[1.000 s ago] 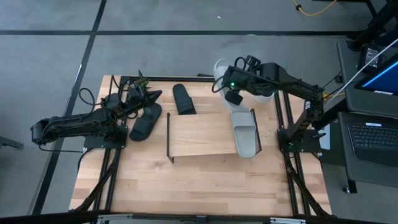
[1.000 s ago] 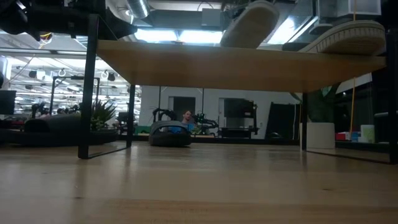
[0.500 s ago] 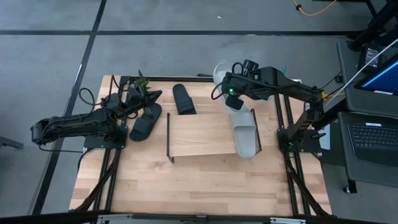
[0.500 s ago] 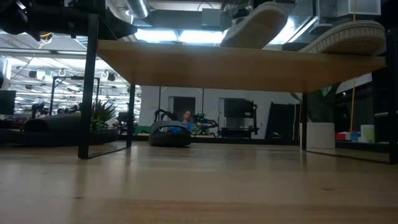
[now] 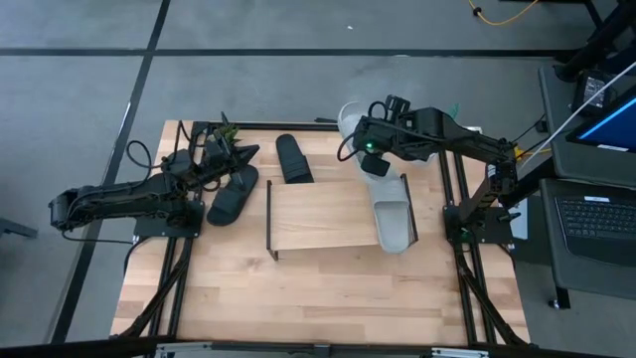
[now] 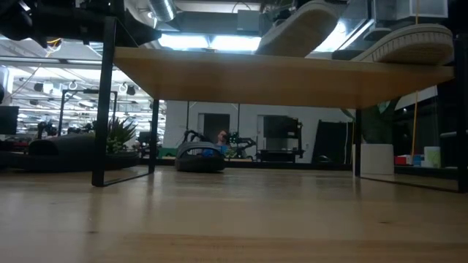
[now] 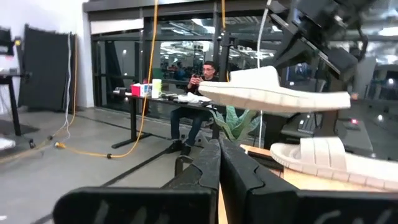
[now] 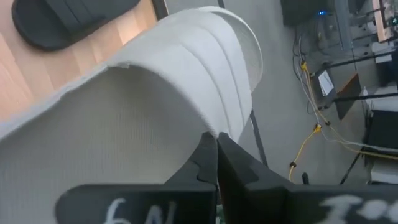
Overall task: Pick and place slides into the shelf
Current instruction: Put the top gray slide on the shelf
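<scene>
The shelf is sitting mid-table, already carrying one grey slide at its right end. The right gripper is holding the second grey slide aloft over the shelf's far right corner, jaws pinched on its strap. Doing this well probably means levelling it and lowering it parallel, just beside its mate. The left gripper is waiting, jaws closed and empty, by two black slides. White handwriting is showing on the right gripper's fingers.
</scene>
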You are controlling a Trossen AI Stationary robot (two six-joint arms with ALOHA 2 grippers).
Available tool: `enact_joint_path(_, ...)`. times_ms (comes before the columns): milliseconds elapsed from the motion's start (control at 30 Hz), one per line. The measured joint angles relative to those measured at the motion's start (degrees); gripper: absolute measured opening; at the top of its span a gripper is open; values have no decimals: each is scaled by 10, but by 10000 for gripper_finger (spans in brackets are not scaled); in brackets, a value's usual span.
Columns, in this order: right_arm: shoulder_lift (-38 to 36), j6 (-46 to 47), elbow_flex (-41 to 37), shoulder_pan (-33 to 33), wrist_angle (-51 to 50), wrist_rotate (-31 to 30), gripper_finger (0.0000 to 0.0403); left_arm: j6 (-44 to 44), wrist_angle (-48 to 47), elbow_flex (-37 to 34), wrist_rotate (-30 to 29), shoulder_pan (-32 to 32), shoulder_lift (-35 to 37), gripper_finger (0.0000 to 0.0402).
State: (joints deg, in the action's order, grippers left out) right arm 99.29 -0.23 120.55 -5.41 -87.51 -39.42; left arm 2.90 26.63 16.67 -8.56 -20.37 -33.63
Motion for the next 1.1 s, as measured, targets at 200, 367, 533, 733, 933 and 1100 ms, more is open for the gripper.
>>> enact_joint_path(200,0,85,0,25,-12,-17,0,-20,-11,0,9,30,0,0)
enact_joint_path(367,4,125,0,76,-11,-28,0,-20,-17,0,29,53,0,0)
enact_joint_path(533,36,155,0,138,-11,-42,0,-20,-23,0,29,66,0,0)
enact_joint_path(733,92,208,-1,187,-24,-43,0,-20,-46,0,29,69,0,0)
enact_joint_path(933,134,248,-1,196,-24,-46,0,-19,-53,0,29,69,0,0)
enact_joint_path(1100,153,272,-1,195,-24,-64,0,-17,-54,0,29,69,0,0)
